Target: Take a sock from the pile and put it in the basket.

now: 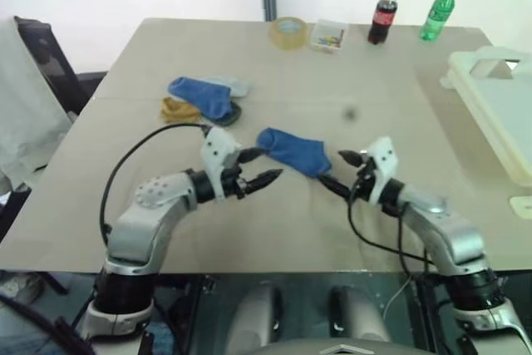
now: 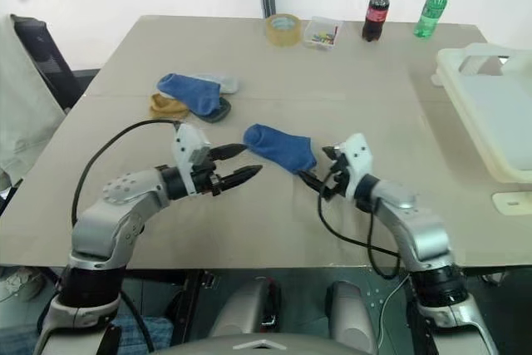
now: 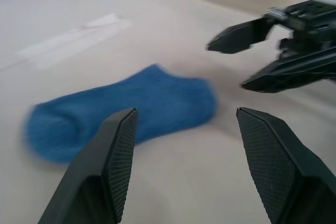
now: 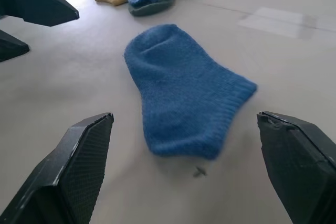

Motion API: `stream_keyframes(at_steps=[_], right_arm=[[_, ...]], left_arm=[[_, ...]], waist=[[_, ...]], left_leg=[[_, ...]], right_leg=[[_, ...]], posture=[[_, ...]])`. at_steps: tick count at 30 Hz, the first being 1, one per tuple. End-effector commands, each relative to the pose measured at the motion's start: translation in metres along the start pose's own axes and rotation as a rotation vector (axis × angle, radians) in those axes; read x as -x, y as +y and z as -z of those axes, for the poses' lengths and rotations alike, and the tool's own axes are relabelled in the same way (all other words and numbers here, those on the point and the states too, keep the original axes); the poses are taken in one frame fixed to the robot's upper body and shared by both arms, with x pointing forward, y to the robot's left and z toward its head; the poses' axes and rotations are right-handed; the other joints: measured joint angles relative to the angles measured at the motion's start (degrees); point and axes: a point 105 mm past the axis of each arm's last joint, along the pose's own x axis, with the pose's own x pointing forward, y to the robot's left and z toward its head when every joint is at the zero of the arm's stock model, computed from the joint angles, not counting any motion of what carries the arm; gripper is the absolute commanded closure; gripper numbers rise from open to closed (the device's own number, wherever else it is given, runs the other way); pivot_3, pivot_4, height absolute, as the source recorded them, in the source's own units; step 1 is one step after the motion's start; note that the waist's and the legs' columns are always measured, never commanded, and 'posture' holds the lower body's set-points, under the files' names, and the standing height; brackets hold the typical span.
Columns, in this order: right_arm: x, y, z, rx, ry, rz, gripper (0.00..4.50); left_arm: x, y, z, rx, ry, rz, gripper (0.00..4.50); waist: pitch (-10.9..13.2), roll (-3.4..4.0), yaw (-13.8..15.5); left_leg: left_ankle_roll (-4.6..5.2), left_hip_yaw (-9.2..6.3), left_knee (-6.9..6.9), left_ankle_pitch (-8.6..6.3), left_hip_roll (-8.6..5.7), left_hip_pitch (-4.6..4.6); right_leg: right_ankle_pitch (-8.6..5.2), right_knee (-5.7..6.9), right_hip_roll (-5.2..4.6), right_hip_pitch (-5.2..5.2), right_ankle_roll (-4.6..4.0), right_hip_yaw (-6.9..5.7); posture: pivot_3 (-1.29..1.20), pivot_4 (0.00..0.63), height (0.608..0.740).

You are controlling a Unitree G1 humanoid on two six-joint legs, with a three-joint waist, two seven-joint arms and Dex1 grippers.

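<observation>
**Flanking a loose blue sock, nothing gripped yet**

Standing spread and empty, the jaws of both grippers are pointing inward at each other across the sock (image 1: 293,151). The left gripper (image 1: 256,167) is hovering just beside the sock's toe end, and the right gripper (image 1: 337,170) is sitting just beside its cuff end, so the royal-blue sock is lying flat on the table (image 1: 349,72) between the two, touched by neither as far as the head views show. In the right wrist view the sock is lying squarely between that gripper's open fingers (image 4: 73,174), a little ahead of them.

Outward from there, the pile (image 1: 204,100) is resting well apart toward the far left of the table, with another blue sock on top. The basket (image 1: 499,110) is waiting at the table's right edge, well apart from the sock. Judging by this layout, the sock is already separated from the pile, while the grasp, the carry and the drop into the basket are all remaining.
</observation>
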Motion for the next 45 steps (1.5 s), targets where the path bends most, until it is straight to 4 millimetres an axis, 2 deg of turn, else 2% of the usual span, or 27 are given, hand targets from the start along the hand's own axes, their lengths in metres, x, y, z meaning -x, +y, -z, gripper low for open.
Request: stream_keyframes(at_steps=[1,3,4,6,10,14,23,26,31,35,37,40,45], right_arm=[[-0.01,-0.003,-0.004,0.016,-0.02,0.039,0.0],[-0.013,-0.004,0.003,0.029,0.013,0.044,0.0],[-0.012,-0.006,0.009,0.047,0.039,0.048,0.41],[-0.008,-0.013,0.012,0.102,0.06,0.069,0.86],[-0.006,-0.023,0.006,0.113,0.042,0.104,2.5],[-0.017,-0.014,0.0,0.083,0.008,0.077,4.48],[-0.017,-0.017,0.005,0.095,0.035,0.075,4.48],[-0.011,-0.019,0.003,0.084,0.04,0.066,4.48],[0.02,-0.017,0.011,0.077,0.107,-0.018,4.48],[0.059,-0.037,0.014,0.082,0.185,0.014,4.48],[0.071,-0.044,0.015,0.092,0.21,0.018,4.48],[0.08,-0.054,0.017,0.112,0.236,0.042,4.48],[0.084,-0.077,0.012,0.119,0.225,0.113,4.48]], left_arm=[[0.014,0.015,-0.006,-0.019,-0.06,-0.108,1.29],[0.019,0.018,-0.005,-0.01,-0.066,-0.146,1.29],[0.021,0.018,-0.004,-0.005,-0.068,-0.157,1.23],[0.024,0.018,-0.004,0.002,-0.077,-0.172,1.23],[0.027,0.024,-0.009,0.022,-0.111,-0.22,1.23],[0.027,0.026,-0.009,0.025,-0.113,-0.237,1.23],[0.02,0.023,-0.003,0.012,-0.081,-0.215,1.23],[0.018,0.023,-0.005,0.003,-0.08,-0.208,1.23],[0.021,0.022,-0.005,0.0,-0.069,-0.204,1.23],[0.023,0.023,0.002,-0.003,-0.044,-0.207,1.23],[0.02,0.022,0.002,0.002,-0.046,-0.203,1.23],[0.017,0.019,0.004,-0.004,-0.044,-0.185,1.23],[0.012,0.021,0.003,-0.003,-0.045,-0.179,1.23]], waist=[[0.01,0.0,-0.08],[0.01,0.0,-0.11],[0.01,0.0,-0.1],[0.01,0.01,-0.15],[0.02,0.01,-0.18],[0.02,0.01,-0.6],[0.02,0.01,-0.97],[0.02,0.02,-1.11],[0.02,0.01,-0.98],[0.04,0.02,-1.1],[0.06,0.03,-0.91],[0.06,0.02,-1.07],[0.07,0.01,-1.18]], left_leg=[[0.0,-0.01,0.0,0.0,0.01,0.0],[0.0,-0.02,0.0,0.0,0.02,0.0],[0.0,-0.03,0.0,0.0,0.03,0.0],[0.03,-0.03,0.0,-0.02,0.03,0.02],[0.04,-0.02,0.0,-0.02,0.03,0.02],[0.01,-0.02,-0.01,-0.01,0.09,0.06],[0.01,-0.02,-0.01,-0.01,0.08,0.04],[0.01,-0.03,-0.02,-0.01,0.09,0.04],[0.03,-0.04,-0.03,-0.02,0.08,0.02],[0.04,-0.02,-0.04,-0.03,0.1,0.04],[0.04,-0.02,-0.04,-0.03,0.1,0.04],[0.04,0.0,-0.03,-0.03,0.12,0.07],[0.04,0.02,-0.03,-0.03,0.15,0.06]], right_leg=[[0.0,0.01,0.01,0.0,0.0,-0.01],[0.0,0.02,0.02,-0.01,0.0,-0.02],[0.0,0.02,0.03,-0.01,0.0,-0.04],[0.0,0.03,0.04,0.0,0.01,-0.05],[0.0,0.04,0.04,0.01,0.01,-0.05],[0.01,0.09,0.12,0.0,0.01,-0.05],[0.01,0.08,0.1,0.0,0.02,-0.04],[0.01,0.09,0.11,0.0,0.02,-0.05],[0.01,0.05,0.08,0.01,0.03,-0.05],[0.01,0.03,0.09,0.01,0.02,-0.04],[0.0,0.04,0.08,0.02,0.01,-0.05],[0.0,0.04,0.08,0.02,0.01,-0.05],[0.0,0.04,0.12,0.01,0.01,-0.05]], posture=[[0.0,0.15,0.74],[0.0,0.15,0.74],[0.0,0.15,0.74],[0.0,0.15,0.74],[0.0,0.15,0.74],[0.0,0.15,0.74],[0.0,0.15,0.74],[0.0,0.15,0.74],[0.0,0.15,0.74],[0.0,0.15,0.74],[0.0,0.15,0.74],[0.0,0.15,0.74],[0.0,0.15,0.74]])
